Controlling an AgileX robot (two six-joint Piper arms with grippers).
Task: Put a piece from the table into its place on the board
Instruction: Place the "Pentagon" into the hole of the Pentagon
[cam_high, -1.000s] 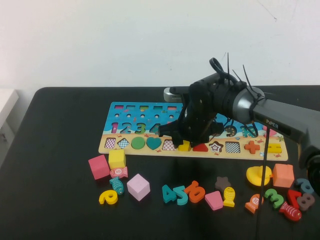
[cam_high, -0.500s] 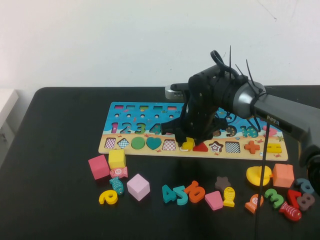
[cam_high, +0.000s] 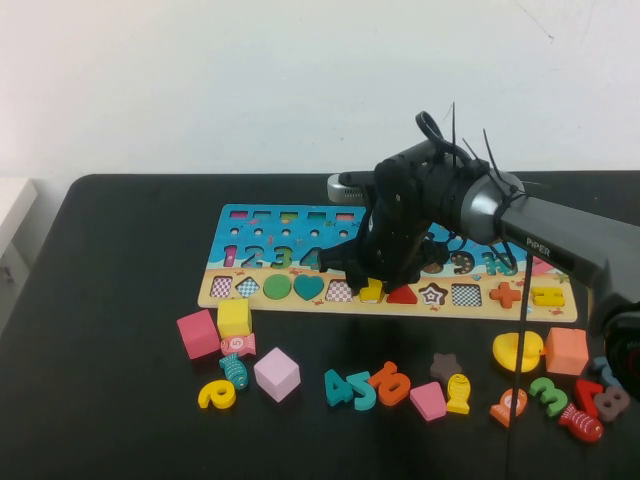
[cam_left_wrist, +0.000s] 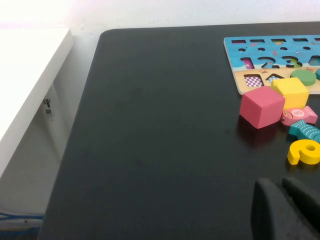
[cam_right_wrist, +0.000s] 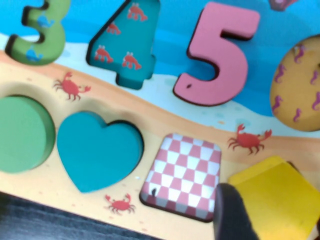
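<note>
The puzzle board (cam_high: 300, 225) lies across the far middle of the table. My right gripper (cam_high: 374, 281) is over its lower row of shapes and is shut on a yellow piece (cam_high: 371, 291). The piece is tilted at the slot between a red-checked empty slot (cam_high: 340, 290) and a red triangle (cam_high: 402, 294). In the right wrist view a dark fingertip (cam_right_wrist: 232, 215) presses the yellow piece (cam_right_wrist: 275, 197) beside the checked slot (cam_right_wrist: 182, 167). My left gripper (cam_left_wrist: 282, 210) is raised over bare table at the left, shut and empty, and is out of the high view.
Loose pieces lie in front of the board: pink cube (cam_high: 197, 333), yellow cube (cam_high: 234, 318), lilac cube (cam_high: 276, 374), numbers (cam_high: 365, 386), and a cluster at the right (cam_high: 560, 375). A teal heart (cam_right_wrist: 97, 150) and green circle (cam_right_wrist: 22, 132) sit in the board.
My right gripper is still over the shape row with the yellow piece. The left arm has not moved.
</note>
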